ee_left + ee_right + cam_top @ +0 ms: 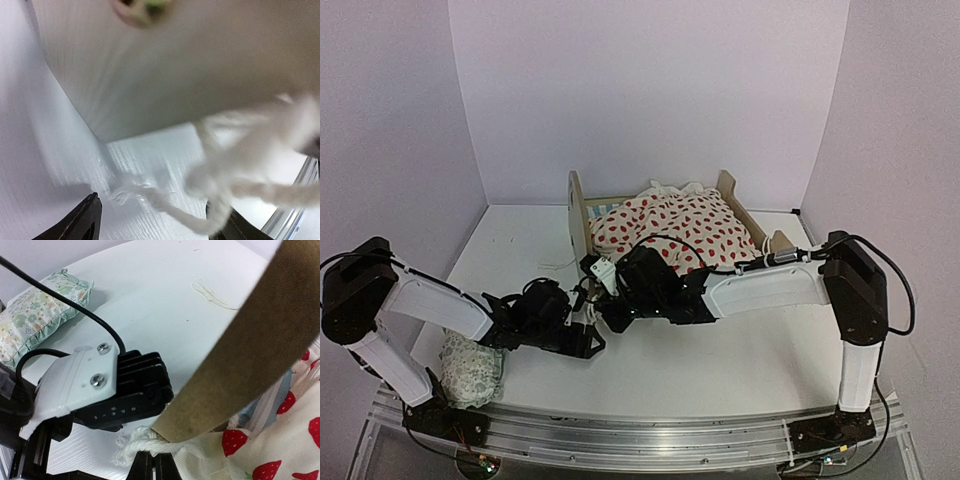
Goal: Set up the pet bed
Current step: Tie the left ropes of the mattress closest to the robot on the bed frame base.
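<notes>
The pet bed (578, 215) stands at the back middle, with its plywood headboard (260, 355) on the left and a strip of striped mattress (265, 407) showing. A cream red-dotted blanket (675, 225) is heaped on it. My right gripper (610, 318) reaches left past the headboard. Seen from the right wrist, the right gripper (154, 465) is shut on the white cord at the bed's near left corner (135, 445). My left gripper (588, 340) sits just beside it. In the blurred left wrist view the left gripper (160, 225) is open, and a white tassel (220, 185) hangs against its right finger (235, 227).
A small green-patterned pillow (470, 370) lies at the near left beside the left arm, and it also shows in the right wrist view as the pillow (35, 310). Loose white thread (212, 295) lies on the table left of the headboard. White walls enclose the table.
</notes>
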`<state>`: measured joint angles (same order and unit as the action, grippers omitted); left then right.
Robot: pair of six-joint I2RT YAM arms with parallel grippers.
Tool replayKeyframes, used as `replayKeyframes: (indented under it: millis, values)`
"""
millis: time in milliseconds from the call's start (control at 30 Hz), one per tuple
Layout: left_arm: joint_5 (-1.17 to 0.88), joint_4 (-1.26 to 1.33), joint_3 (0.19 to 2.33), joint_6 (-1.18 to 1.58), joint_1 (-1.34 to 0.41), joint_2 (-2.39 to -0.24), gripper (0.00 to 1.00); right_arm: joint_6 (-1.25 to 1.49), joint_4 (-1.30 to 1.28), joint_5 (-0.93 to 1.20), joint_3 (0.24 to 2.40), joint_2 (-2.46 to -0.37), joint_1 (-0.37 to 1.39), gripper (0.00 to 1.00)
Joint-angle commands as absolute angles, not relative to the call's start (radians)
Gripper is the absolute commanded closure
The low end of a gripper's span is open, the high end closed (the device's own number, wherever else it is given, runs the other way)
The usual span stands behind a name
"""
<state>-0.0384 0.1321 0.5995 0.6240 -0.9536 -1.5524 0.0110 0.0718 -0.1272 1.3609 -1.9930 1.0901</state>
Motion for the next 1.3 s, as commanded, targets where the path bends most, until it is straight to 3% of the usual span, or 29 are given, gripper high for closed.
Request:
replayKeyframes:
  millis: [0, 200, 533, 667, 767, 900, 1033, 1267]
  values:
    - [0.061, 0.206, 0.591, 0.592, -1.027, -1.51, 0.26, 0.046, 0.064, -0.119, 1.419, -1.988, 1.097, 1.0]
    - [0.265, 0.308, 0.477, 0.615, -1.09, -1.431, 0.29, 0.046, 0.035, -0.119, 1.427, -1.981, 1.096, 1.0]
    - [0.409, 0.626, 0.41, 0.417, -1.13, -1.523, 0.34, 0.057, 0.019, -0.117, 1.405, -1.968, 1.097, 1.0]
    - [0.413, 0.626, 0.457, 0.373, -1.13, -1.584, 0.48, 0.06, 0.015, -0.116, 1.398, -1.961, 1.097, 1.0]
    - [0.457, 0.603, 0.472, 0.378, -1.131, -1.59, 0.7, 0.06, 0.009, -0.118, 1.393, -1.953, 1.097, 1.0]
    - [0.488, 0.584, 0.489, 0.358, -1.132, -1.567, 0.8, 0.059, 0.003, -0.121, 1.378, -1.936, 1.097, 1.0]
    - [0.485, 0.567, 0.497, 0.341, -1.132, -1.562, 0.97, 0.06, 0.0, -0.127, 1.363, -1.918, 1.097, 1.0]
    - [0.486, 0.536, 0.469, 0.348, -1.132, -1.521, 1.0, 0.058, -0.019, -0.146, 1.341, -1.886, 1.097, 1.0]
